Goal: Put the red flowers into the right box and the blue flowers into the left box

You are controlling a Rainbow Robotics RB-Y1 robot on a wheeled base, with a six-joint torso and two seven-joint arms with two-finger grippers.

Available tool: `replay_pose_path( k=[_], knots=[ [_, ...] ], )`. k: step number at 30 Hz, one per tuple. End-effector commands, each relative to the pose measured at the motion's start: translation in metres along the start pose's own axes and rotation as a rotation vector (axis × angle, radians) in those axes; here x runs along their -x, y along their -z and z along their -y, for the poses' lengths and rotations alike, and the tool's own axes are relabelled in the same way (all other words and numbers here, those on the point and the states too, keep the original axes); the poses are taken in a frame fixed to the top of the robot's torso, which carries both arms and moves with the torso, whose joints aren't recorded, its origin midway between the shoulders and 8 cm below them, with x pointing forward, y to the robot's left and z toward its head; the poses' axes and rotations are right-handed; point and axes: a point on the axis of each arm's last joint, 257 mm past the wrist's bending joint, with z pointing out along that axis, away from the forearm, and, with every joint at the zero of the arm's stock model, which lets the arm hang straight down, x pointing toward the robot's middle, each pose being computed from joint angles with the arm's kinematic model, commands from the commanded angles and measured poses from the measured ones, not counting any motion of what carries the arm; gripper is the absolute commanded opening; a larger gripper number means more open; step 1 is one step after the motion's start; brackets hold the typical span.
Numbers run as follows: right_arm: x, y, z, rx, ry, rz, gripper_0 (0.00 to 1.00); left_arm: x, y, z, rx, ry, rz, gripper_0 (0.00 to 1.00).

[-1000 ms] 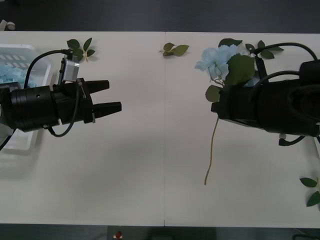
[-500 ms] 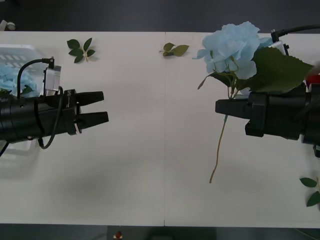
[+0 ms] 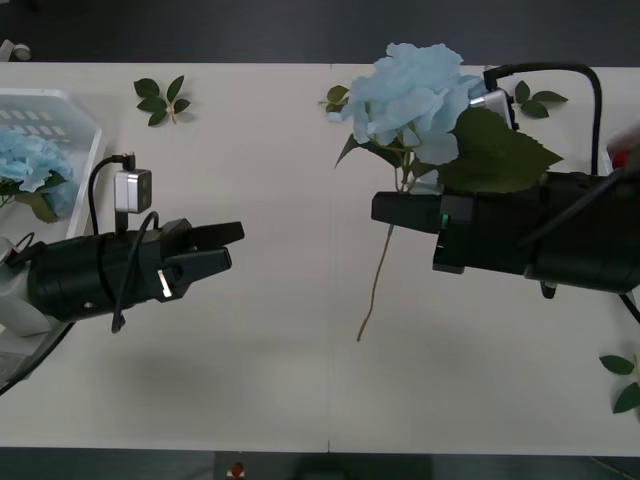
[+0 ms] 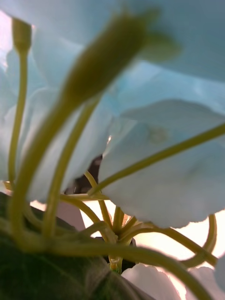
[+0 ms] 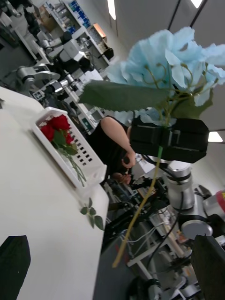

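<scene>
White table [image 3: 300,380] — leaf sprigs [image 3: 160,98] scattered, cluttered lab shelves [image 5: 70,18] behind.

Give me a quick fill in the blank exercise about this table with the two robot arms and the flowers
1. The right gripper is shut on a pale ____ flower, held above the table.
2. The left gripper is open and holds ____.
3. The red flowers lie in a white ____.
4. The basket at the robot's left already holds a ____ flower.

Missing words: blue; nothing; basket; blue
</scene>
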Motion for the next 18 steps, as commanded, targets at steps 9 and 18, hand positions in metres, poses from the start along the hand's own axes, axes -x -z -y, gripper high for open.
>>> replay_pose_path(
  k=[9,18],
  knots=[
    [0.015,-0.047,-0.007,0.099,0.011,0.005,0.00,-0.029,-0.033,0.036,-0.158,0.086,0.020,1.00],
    [0.013,-0.063,-0.015,0.139,-0.032,-0.011,0.00,-0.042,-0.058,0.038,-0.173,0.102,0.019,1.00]
  ],
)
